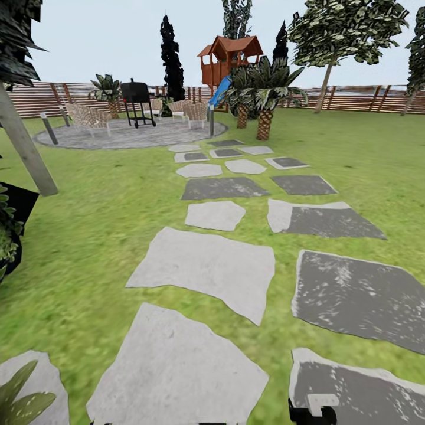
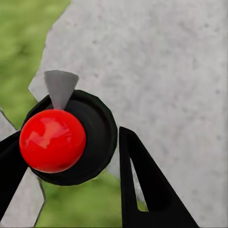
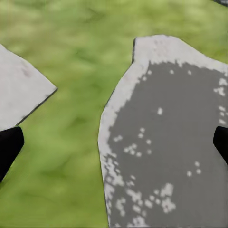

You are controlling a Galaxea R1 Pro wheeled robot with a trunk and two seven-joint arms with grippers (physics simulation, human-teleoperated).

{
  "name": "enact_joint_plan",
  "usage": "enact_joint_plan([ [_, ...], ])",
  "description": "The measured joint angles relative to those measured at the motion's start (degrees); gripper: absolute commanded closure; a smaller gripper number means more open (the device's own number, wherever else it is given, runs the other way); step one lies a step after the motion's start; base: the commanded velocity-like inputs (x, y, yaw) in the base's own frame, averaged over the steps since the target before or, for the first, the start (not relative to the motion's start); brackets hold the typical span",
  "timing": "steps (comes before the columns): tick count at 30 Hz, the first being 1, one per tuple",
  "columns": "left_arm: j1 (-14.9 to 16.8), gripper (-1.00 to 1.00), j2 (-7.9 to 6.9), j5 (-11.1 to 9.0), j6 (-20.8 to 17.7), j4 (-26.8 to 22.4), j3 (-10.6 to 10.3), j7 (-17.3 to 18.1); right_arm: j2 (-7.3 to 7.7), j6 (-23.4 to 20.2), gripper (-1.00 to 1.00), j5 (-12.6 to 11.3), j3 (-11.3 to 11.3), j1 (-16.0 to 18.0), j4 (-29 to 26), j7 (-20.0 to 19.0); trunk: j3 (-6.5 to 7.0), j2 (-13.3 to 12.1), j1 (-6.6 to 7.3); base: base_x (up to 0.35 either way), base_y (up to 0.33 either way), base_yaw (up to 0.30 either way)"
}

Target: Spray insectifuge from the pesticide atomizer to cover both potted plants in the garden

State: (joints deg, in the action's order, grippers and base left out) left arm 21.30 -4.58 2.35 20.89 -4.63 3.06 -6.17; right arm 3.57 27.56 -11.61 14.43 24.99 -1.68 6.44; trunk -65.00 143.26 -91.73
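The pesticide atomizer (image 2: 52,140) has a round black body, a glossy red ball cap and a grey cone nozzle. It sits between the two black fingers of my left gripper (image 2: 71,156), which press on both its sides, above a pale stone slab. My right gripper (image 3: 114,142) is open, its black fingertips wide apart over grass and a dark grey slab; part of it shows at the bottom of the head view (image 1: 313,410). The garden lawn (image 1: 88,236) stretches ahead to a brown slat fence (image 1: 366,97). A potted plant is at the left edge of the head view.
A path of grey stone slabs (image 1: 206,265) leads to a round paved patio (image 1: 130,134) with a black grill (image 1: 137,100) and wicker chairs. Palm trees (image 1: 264,100) and a wooden playhouse (image 1: 230,56) stand behind. A slanted pale trunk (image 1: 26,150) and dark foliage (image 1: 7,236) are at left, green leaves (image 1: 18,398) at the bottom left corner.
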Motion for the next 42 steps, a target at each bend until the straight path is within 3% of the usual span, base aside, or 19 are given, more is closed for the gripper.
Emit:
enact_joint_plan([
  [24,0.0,1.0,-0.01,-0.1,0.0,0.0,0.0,0.0,-0.03,0.0,-1.0,0.0,0.0,0.0,0.0,0.0,0.0,0.0,0.0,0.339,-0.025,0.001],
  [32,0.0,1.0,-0.01,0.0,0.0,0.0,0.0,0.0,-0.06,0.0,-1.0,0.0,0.0,0.0,0.1,0.0,0.0,0.0,0.0,0.339,-0.021,0.211],
  [42,0.0,1.0,0.0,0.0,0.0,0.0,0.0,0.0,0.21,0.0,-1.0,0.2,0.0,-0.2,0.1,0.0,0.0,0.0,0.0,0.339,-0.072,0.022],
])
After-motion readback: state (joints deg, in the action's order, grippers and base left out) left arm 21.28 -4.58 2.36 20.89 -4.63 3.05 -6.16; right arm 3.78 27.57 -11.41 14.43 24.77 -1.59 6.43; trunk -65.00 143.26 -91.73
